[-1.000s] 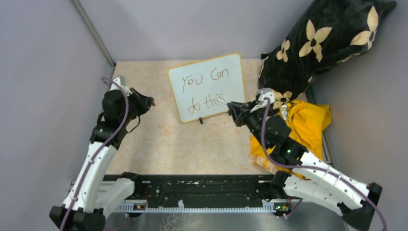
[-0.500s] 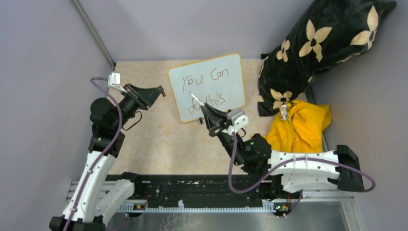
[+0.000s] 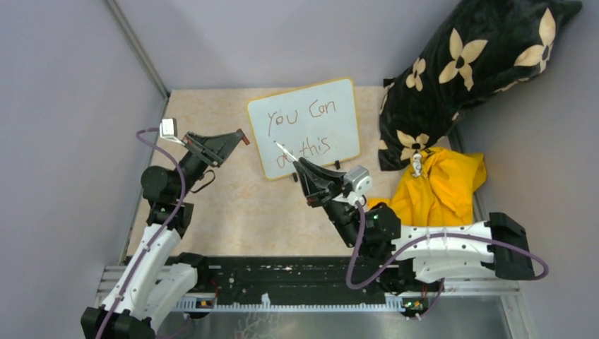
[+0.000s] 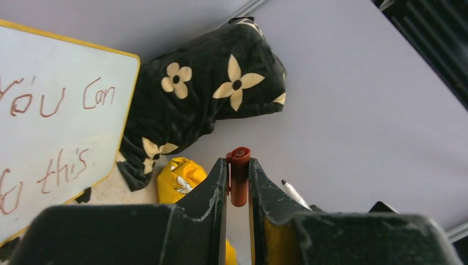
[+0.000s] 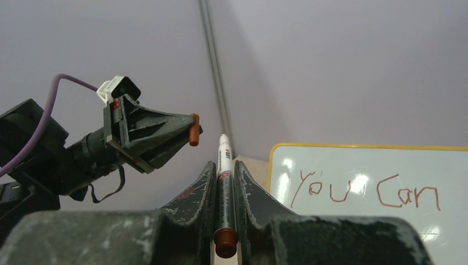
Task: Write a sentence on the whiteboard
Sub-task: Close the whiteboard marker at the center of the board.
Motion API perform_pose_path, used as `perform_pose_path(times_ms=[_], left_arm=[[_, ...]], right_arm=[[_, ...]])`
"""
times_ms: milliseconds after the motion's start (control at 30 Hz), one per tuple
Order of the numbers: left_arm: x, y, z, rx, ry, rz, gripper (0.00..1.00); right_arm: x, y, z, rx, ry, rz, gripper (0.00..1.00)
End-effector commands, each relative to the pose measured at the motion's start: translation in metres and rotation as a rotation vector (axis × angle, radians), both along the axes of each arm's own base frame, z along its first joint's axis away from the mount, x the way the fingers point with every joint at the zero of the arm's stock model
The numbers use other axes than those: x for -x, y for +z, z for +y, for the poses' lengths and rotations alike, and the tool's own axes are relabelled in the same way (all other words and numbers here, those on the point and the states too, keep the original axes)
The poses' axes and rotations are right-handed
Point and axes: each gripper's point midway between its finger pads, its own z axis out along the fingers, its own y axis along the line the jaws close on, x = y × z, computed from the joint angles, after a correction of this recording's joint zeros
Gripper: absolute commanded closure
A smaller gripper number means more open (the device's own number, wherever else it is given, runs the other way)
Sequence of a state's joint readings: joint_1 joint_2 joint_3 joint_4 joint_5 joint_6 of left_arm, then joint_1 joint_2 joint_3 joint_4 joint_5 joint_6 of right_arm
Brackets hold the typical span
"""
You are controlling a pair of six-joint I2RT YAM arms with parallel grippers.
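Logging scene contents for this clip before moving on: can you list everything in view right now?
whiteboard: 1, white with yellow-orange frame, far middle of the table
sentence: 1, reddish-brown, "You can do this" on the whiteboard
marker: 1, white barrel, clamped in the right gripper
cap: 1, reddish-brown, pinched in the left gripper
pillow: 1, black with cream flowers, far right corner
cloth: 1, yellow, crumpled on the pillow's near side, right edge
table: 1, mottled beige, under everything
left gripper: 1, black, left of the whiteboard, shut on the cap
right gripper: 1, black, by the whiteboard's near edge, shut on the marker
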State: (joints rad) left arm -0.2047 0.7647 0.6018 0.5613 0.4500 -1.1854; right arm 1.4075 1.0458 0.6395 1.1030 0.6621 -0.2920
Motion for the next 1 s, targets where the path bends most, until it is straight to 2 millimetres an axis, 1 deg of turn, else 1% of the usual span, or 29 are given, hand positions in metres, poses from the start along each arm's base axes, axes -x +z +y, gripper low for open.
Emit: perform_pose_path(times_ms=[0, 167, 300, 367, 567, 767, 867, 967], left_arm=[[0.023, 0.027, 0.002, 0.127, -0.07, -0.069, 1.0], [0.032, 0.029, 0.006, 0.177, -0.08, -0.042, 1.0], [0.034, 0.031, 0.007, 0.213, -0.089, -0.011, 1.0], [0.035, 0.033, 0.007, 0.233, -0.096, 0.0, 1.0], [0.032, 0.044, 0.005, 0.244, -0.1, 0.002, 1.0], [0.026, 0.047, 0.006, 0.257, -0.088, 0.016, 1.0], [0.021, 0.054, 0.009, 0.284, -0.072, 0.028, 1.0], [0.014, 0.07, 0.013, 0.317, -0.052, 0.028, 1.0]], right_arm=[[0.011, 0.005, 0.016, -0.045, 0.053, -0.019, 1.0], [0.018, 0.012, 0.016, 0.001, -0.094, -0.152, 1.0], [0.02, 0.015, 0.016, 0.039, -0.195, -0.254, 1.0], [0.022, 0.019, 0.017, 0.038, -0.217, -0.291, 1.0], [0.029, 0.032, 0.028, 0.015, -0.192, -0.344, 1.0], [0.036, 0.041, 0.031, -0.024, -0.155, -0.362, 1.0], [0.038, 0.042, 0.03, -0.03, -0.149, -0.359, 1.0], [0.037, 0.049, 0.026, -0.052, -0.153, -0.354, 1.0]])
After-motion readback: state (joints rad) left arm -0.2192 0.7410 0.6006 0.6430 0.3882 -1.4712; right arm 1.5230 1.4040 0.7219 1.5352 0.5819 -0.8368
